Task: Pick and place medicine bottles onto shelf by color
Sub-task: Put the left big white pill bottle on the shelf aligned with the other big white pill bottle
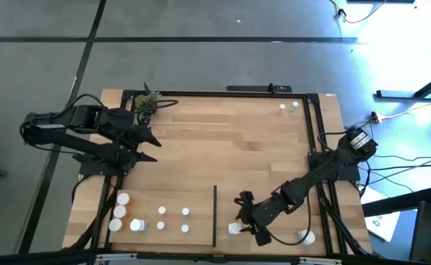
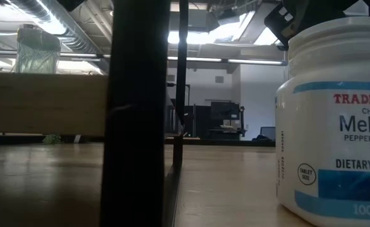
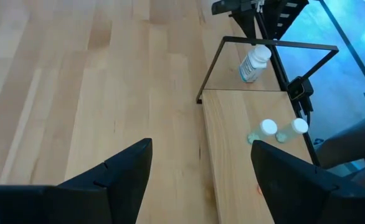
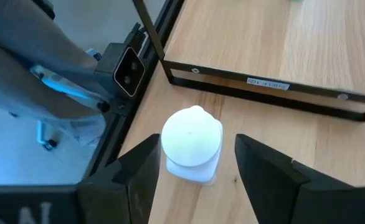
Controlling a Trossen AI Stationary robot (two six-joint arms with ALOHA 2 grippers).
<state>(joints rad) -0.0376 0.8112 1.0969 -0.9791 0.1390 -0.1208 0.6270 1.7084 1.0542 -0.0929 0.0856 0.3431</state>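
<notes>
Pale wood planks, streaked with tan grain, make up the tabletop point(image 1: 223, 147), framed by black rails point(image 1: 315, 132) and crossed by one thin black divider point(image 1: 215, 215). White-capped bottles point(image 1: 162, 219) cluster at its near left corner. A white bottle point(image 2: 333, 120) carries blue bands, red lettering and blue lettering. Another bottle point(image 4: 191, 144) is plain white beneath dark fingers point(image 4: 266, 171). A green plant point(image 1: 148, 102) sits at the far left corner. Both arms are black.
</notes>
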